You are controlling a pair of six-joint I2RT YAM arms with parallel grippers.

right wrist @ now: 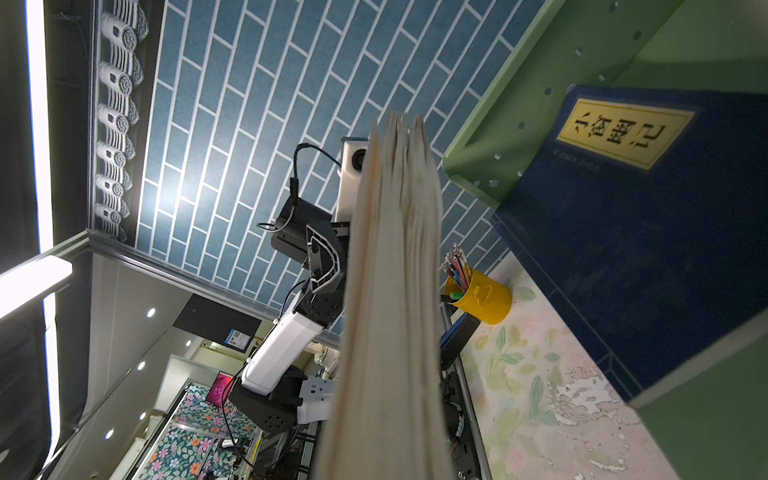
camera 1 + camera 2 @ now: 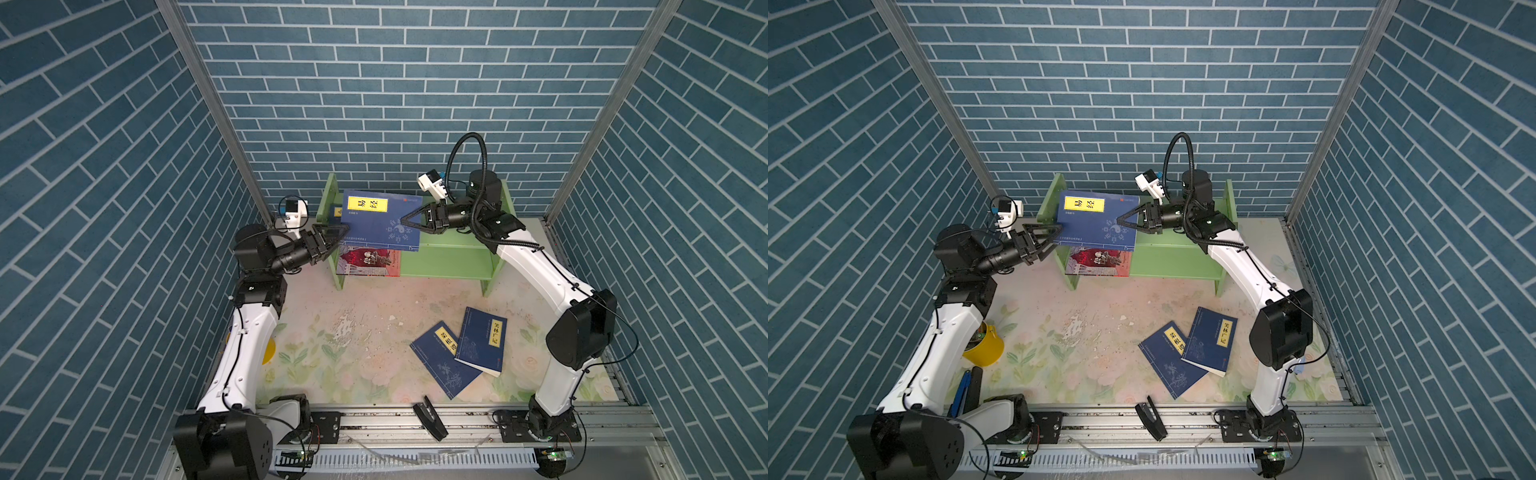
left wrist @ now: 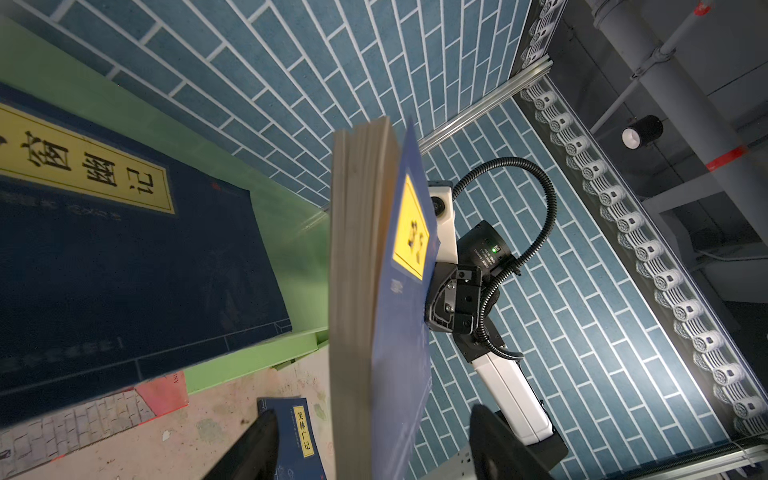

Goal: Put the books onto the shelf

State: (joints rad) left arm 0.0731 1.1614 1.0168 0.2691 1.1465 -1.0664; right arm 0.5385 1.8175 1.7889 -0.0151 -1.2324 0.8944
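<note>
Blue yellow-labelled paperback (image 2: pixel 374 228), edge-pinched in the closed right claw (image 2: pixel 402 222) above the green wooden shelf (image 2: pixel 453 259), may sag and slip: the left claw (image 2: pixel 341 235) straddles it, open.

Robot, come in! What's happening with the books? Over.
Right gripper shut on blue book above shelf. Left gripper open astride its edge. Second book lies beneath, on the shelf.
</note>
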